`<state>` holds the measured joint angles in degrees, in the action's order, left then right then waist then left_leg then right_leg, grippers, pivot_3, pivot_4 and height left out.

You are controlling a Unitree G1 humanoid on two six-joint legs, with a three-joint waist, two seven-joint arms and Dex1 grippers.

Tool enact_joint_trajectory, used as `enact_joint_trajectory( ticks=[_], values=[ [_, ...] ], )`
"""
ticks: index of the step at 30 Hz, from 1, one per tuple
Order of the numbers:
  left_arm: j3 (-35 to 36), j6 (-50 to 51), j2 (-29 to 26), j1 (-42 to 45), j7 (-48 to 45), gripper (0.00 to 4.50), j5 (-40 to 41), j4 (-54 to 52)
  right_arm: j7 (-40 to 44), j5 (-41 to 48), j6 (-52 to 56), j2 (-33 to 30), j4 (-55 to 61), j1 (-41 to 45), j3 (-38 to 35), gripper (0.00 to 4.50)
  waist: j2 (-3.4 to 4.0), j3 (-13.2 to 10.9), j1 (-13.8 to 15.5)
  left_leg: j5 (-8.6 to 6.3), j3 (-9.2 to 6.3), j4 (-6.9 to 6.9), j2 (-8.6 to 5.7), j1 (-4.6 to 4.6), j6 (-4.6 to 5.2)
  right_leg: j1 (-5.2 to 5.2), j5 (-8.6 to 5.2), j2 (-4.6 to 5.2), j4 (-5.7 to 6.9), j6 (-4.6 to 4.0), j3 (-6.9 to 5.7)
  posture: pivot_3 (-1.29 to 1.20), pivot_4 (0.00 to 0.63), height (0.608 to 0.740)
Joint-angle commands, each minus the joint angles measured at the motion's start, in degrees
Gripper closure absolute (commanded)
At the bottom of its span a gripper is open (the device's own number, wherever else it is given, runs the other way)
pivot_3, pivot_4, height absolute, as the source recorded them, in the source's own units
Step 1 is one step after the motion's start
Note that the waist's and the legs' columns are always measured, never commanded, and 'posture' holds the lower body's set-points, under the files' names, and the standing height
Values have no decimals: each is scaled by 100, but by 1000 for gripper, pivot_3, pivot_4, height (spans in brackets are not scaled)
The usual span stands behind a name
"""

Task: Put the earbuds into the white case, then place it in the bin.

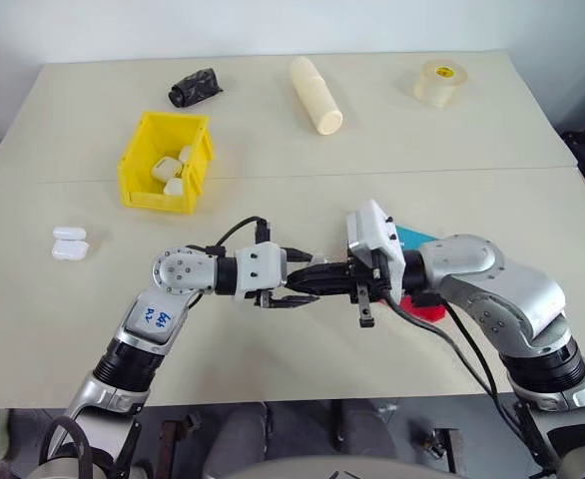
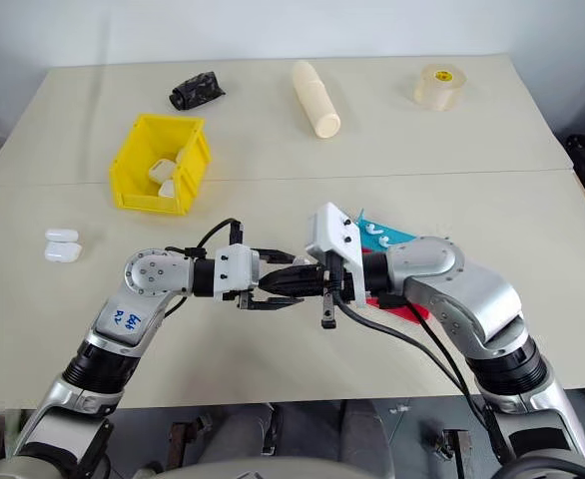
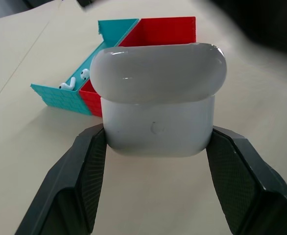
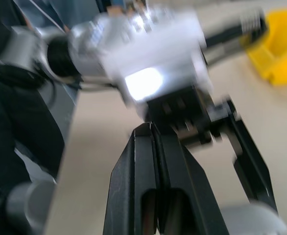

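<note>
We find the left gripper [image 3: 158,147] clamped on the white case [image 3: 159,103], lid open; the right gripper [image 4: 155,147] pinched shut just beside it, apparently empty. Any nudge from it risks dislodging the case.

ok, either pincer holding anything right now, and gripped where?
The left pincer holds the white case by the two sides of its lower body, lid open. The right pincer is shut, holding nothing visible.

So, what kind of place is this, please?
Probably a lab or test workbench, not a home. Plain beige tables pushed together hold sorting props: a yellow bin of white cases, a tape roll, and red and teal trays.
</note>
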<state>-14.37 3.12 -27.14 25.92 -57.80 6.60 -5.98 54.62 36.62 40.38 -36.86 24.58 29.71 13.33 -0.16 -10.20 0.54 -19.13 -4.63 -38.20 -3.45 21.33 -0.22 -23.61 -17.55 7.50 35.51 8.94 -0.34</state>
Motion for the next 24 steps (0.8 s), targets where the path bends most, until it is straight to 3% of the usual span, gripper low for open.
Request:
enact_joint_trajectory(
  ticks=[1, 6, 12, 15, 18, 21, 24],
  values=[
    [323, -269, -46, -173, 81, 1773, 264, -253, 276, -266, -368, -387, -221, -348, -337, 4461, 0, 0, 19, 0, 2, 2, -1, 0, 1, -1, 0, 1, 0, 0, 1, 0, 150, 740],
    [696, -447, -38, -486, 43, 1773, 641, -326, 615, -287, -849, -570, -508, -737, -734, 4461, -2, -1, 48, -1, 5, 0, 6, -1, 1, -2, 0, -4, -5, 0, 0, 0, 150, 740],
    [1521, -698, -81, -1445, 101, 1773, 1456, -673, 803, 62, -1534, -271, -652, -1227, -1573, 4461, -2, -1, 20, -1, 12, 5, 12, -4, 1, -2, 0, -4, -8, 0, 6, 0, 150, 740],
    [2250, -573, 45, -2143, 488, 1773, 1942, -858, 772, 78, -1845, -150, -553, -1461, -1847, 3830, -2, -1, 48, -1, 9, 2, 12, -5, 1, 0, 0, -3, -20, 0, 5, 0, 150, 740],
    [3015, -446, 261, -2743, 1208, 1773, 2196, -972, 618, -225, -2533, 88, -539, -1674, -2045, 2889, -2, -1, 53, -1, 9, 6, 13, -9, 0, 2, 0, -2, -21, 0, 8, 0, 150, 740],
    [3376, -220, 447, -2892, 1903, 1773, 2267, -1035, 480, -790, -3270, 204, -688, -1821, -2031, 1805, -3, -2, 90, -1, 12, 2, 11, -10, 0, 3, 0, -4, -18, 0, 8, 0, 150, 740],
    [3775, 80, 754, -2788, 3030, 1773, 2192, -1004, 376, -625, -3330, 358, -672, -2010, -2117, 785, -6, 0, 110, 0, 6, -4, 6, -13, 1, 11, 1, -2, -15, 1, 7, 0, 150, 740]
  ],
)
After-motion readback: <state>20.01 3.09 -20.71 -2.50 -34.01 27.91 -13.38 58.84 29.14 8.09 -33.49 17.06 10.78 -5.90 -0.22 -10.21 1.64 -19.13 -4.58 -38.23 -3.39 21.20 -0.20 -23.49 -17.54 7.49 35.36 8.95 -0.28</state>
